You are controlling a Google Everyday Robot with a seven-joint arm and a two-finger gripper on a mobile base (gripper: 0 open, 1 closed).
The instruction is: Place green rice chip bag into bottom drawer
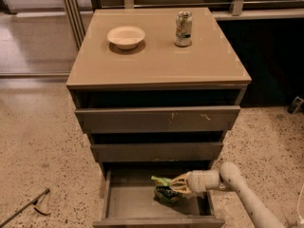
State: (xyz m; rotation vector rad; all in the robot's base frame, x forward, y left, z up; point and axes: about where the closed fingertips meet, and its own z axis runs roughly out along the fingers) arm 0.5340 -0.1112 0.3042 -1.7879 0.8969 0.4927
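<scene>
Hanging inside the open bottom drawer (pixel 127 202), right of its middle and low over the grey floor: the green rice chip bag (pixel 163 190), crumpled, long axis running roughly left to right. Hard to say whether resting on the floor or held just above it. Pinched at its right end by the claw (pixel 176 185), closed narrow on the pouch, reaching in from the right on a pale arm (pixel 243 194) slanting away to the lower right. Lies directly left of the claw, then, with bare drawer floor beyond to the left and front. Judging from this, already over its goal; probably needs only letting go, then drawing back rightward and up, minding the drawer's right wall and the middle drawer (pixel 156 152) overhanging above. Farther out, up on the worktop (pixel 156 63), well apart from all this: a pale bowl (pixel 126 36) and a small drink can (pixel 183 28).
</scene>
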